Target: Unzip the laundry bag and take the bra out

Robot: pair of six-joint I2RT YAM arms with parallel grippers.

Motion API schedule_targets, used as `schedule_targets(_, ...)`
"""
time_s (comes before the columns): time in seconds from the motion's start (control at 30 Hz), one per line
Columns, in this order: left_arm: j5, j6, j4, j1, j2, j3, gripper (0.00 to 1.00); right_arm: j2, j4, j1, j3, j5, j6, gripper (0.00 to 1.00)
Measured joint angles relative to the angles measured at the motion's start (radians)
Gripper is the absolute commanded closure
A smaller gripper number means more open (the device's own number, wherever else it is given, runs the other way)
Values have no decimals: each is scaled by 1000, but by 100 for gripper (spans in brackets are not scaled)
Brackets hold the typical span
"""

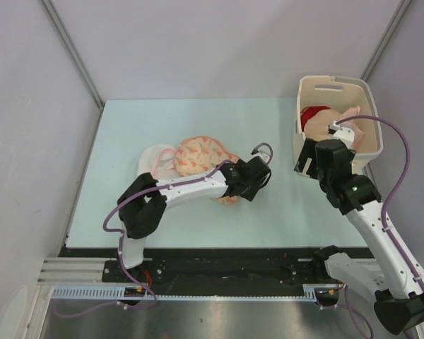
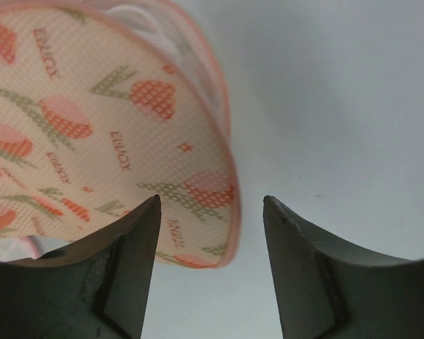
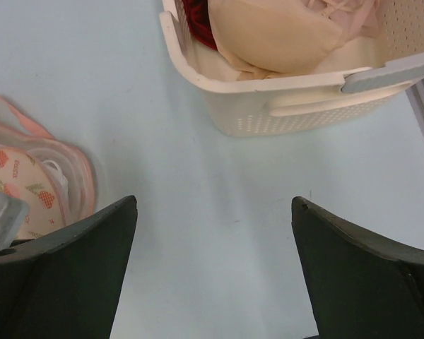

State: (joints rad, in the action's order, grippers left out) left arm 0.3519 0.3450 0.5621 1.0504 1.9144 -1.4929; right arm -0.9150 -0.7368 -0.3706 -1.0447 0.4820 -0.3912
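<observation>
Pale bench (image 1: pixel 198 120) below us: we see the laundry bag (image 2: pixel 92 134) lying just beyond our spread left fingers (image 2: pixel 124 282); right fingers (image 3: pixel 367 282) gape wide.

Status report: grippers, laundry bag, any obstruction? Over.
Left gripper jaws open, empty, pink rim of laundry bag lined up between them. Right gripper open, empty, over bare table near the basket. Unzipped or not: can't tell. No obstruction seen.

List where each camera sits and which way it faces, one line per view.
Top external: above, behind the bases, looking down on table, left arm, right arm, laundry bag, basket.
Left wrist: past the open left gripper at the bag's printed mesh.
Right wrist: past the open right gripper at the table, basket ahead.
Shared: top and right wrist both show bag and basket.
</observation>
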Motion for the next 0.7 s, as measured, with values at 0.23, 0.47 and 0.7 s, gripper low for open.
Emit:
schedule_targets(0.23, 145, -57, 32, -6, 31, -4, 83, -2, -11, 0, 0, -27, -3, 7)
schedule_targets(0.47, 117, -68, 18, -25, -72, 56, 100, -67, 40, -11, 24, -126, -32, 10)
schedule_targets(0.7, -29, 35, -101, -187, -417, 322, 100, -213, 199, -232, 24, -225, -111, 10)
